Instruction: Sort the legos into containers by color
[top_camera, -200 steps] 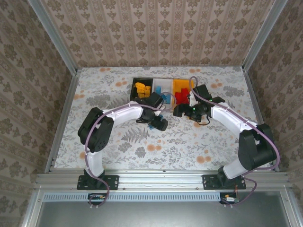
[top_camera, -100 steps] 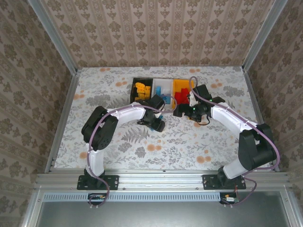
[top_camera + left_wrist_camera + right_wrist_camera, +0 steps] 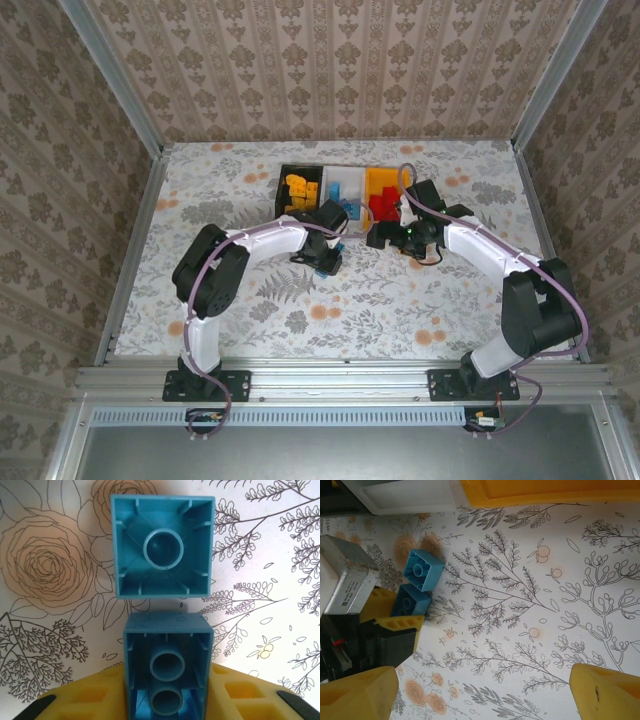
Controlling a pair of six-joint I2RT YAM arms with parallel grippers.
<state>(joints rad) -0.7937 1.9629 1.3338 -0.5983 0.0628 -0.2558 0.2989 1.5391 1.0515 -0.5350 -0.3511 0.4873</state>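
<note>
Left gripper [image 3: 167, 695] edged down, fingers closed, now clamped on blue lego [image 3: 168, 630]; second blue lego [image 3: 162, 545] just beyond. Right gripper [image 3: 480, 685] spread wide.

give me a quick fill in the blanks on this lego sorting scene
The brick inside the left gripper is coloured ____.
The second loose brick lies hollow side ____.
The right gripper is ____.
The bricks in the black bin are ____.
Missing words: blue, up, open, yellow.
</note>
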